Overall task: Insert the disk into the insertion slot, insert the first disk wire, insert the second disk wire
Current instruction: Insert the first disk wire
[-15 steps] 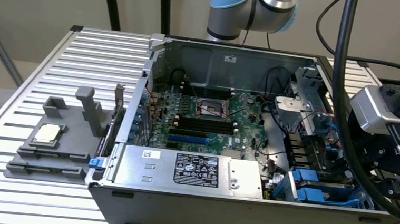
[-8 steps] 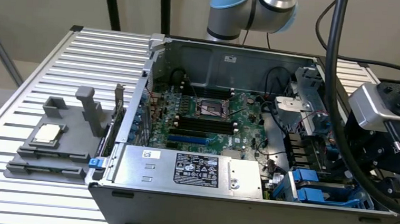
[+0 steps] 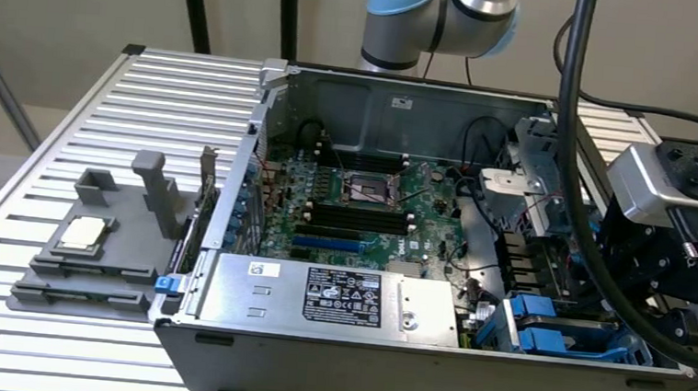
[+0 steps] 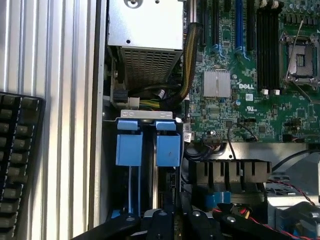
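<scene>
Status, read across the exterior view from its left to its right.

Far left: a grey fixture (image 3: pixel 99 243) stands on the slatted bench (image 3: pixel 160 90) with a square chip (image 3: pixel 82 232) resting in it. It is not part of this task.

Centre: open computer case (image 3: pixel 435 372). The silver box with black label (image 3: pixel 342 296) lies along the near wall, with the motherboard (image 3: pixel 361 206) behind it.

Right: the insertion slot (image 3: pixel 535 321) is the drive cage in the case's near corner. The wrist view looks straight onto it. Two blue tabs (image 4: pixel 127 147) sit side by side at its mouth, and a dark bay runs from them toward the pincer (image 4: pixel 175 226).

The disk: I cannot separate it from the cage. Its label is hidden. A pale blue strip (image 3: pixel 615 349) just past the tabs may be its carrier rail, but that is a guess. Seated, part-way in or gripped: cannot tell.

Wires: a sleeved cable bundle (image 4: pixel 190 65) comes from the silver box toward the head of the cage. Small connectors (image 4: pixel 125 97) sit there, just beside the cage's metal lip. I cannot tell whether either is plugged into a drive.

Judgement: the work stands around the disk step. Neither wire step can be confirmed as done.

Arm pose: the arm (image 3: pixel 442 18) has its shoulder joints behind the case's rear wall. The wrist end, with a grey camera housing (image 3: pixel 651 184) and thick black hoses (image 3: pixel 572 174), hangs over the cage corner. The pincer points down at the cage, close to the tabs. Wide or narrow: cannot tell.
</scene>
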You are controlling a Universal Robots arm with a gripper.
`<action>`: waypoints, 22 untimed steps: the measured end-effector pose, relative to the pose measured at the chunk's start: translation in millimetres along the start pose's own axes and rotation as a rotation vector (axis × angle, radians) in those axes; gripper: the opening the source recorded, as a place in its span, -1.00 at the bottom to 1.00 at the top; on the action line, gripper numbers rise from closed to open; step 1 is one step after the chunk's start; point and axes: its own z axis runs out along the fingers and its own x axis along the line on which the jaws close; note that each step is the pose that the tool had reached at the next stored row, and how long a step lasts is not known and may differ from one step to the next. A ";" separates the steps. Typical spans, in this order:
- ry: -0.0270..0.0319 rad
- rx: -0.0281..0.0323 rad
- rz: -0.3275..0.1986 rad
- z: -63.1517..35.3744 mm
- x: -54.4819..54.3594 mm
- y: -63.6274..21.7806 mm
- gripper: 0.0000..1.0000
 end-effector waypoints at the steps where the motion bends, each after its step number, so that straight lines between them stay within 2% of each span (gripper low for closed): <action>1: 0.0005 0.0000 0.000 0.0 0.0 0.0 -0.67; 10: 0.0135 0.0004 0.002 0.9 0.0 0.0 -0.67; 22: 0.0136 0.0022 0.007 2.3 -2.0 0.4 -0.67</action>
